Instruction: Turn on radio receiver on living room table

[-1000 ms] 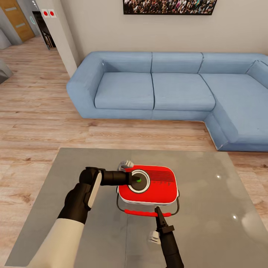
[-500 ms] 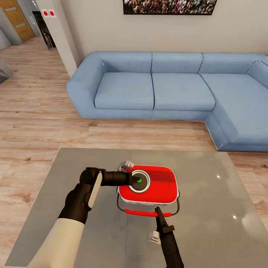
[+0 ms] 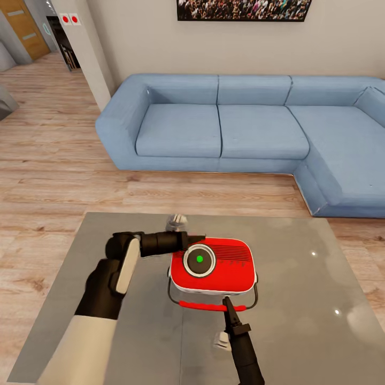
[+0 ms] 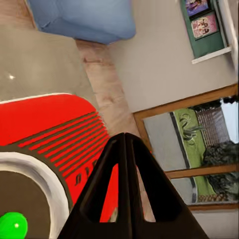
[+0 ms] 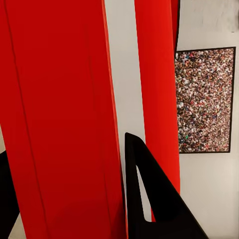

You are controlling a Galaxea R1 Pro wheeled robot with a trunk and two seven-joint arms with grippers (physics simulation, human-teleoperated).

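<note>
Centrally on the table (image 3: 299, 299), the radio receiver (image 3: 224, 267) lay flat, red face up, white-silver band along its near edge. A round dial (image 3: 199, 260) with a white ring sat at its left end, a green dot (image 3: 199, 259) lit at the middle. Ribbed grille lines ran across the face toward the right. A thin wire handle with a red grip (image 3: 211, 306) looped out from the near side, resting on the grey glossy top.

Left hand (image 3: 197, 238) was beside the radio's far left corner, just off the dial, forearm reaching in from the left. In the left wrist view the two dark fingers (image 4: 117, 199) were pressed together to a point, nothing between them, with the red grille (image 4: 64, 144) and the green dot (image 4: 12, 226) beneath.

Right hand (image 3: 226, 302) came up from the near edge, its tip at the red grip of the handle. In the right wrist view one dark finger (image 5: 149, 199) stood against red surfaces close up; whether this hand was spread or pinching, could not tell.

Beyond the table: light wood floor (image 3: 53, 160), then the light blue L-shaped sofa (image 3: 240, 128) against a beige wall, framed crowd photo (image 3: 243, 9) above it.
</note>
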